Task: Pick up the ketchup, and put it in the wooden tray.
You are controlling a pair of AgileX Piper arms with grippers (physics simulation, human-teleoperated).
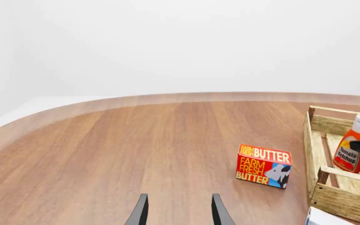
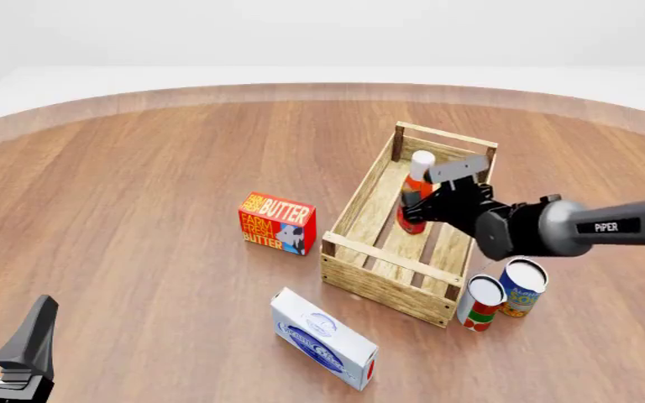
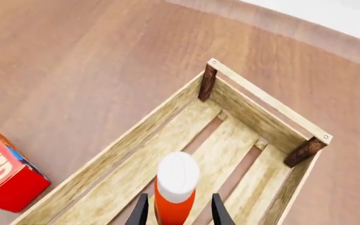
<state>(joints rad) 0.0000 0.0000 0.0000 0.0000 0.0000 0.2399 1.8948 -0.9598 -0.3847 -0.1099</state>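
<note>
Ketchup [image 3: 175, 190] base hidden behind wooden tray [image 2: 359, 201] wall, right gripper [image 3: 177, 213] open around it; left gripper [image 1: 178, 210] apart.

The right gripper [image 2: 416, 204] covers the middle of the ketchup [image 2: 416, 191] from the front, and in the right wrist view the picture's edge cuts the bottle off below its neck, so I cannot tell whether its base touches the slats of the wooden tray [image 2: 359, 200]. The left gripper [image 1: 178, 212] shows only its fingertips at the edge of its own view. The white box [image 1: 333, 219] by the tray is a mere cropped corner there.
</note>
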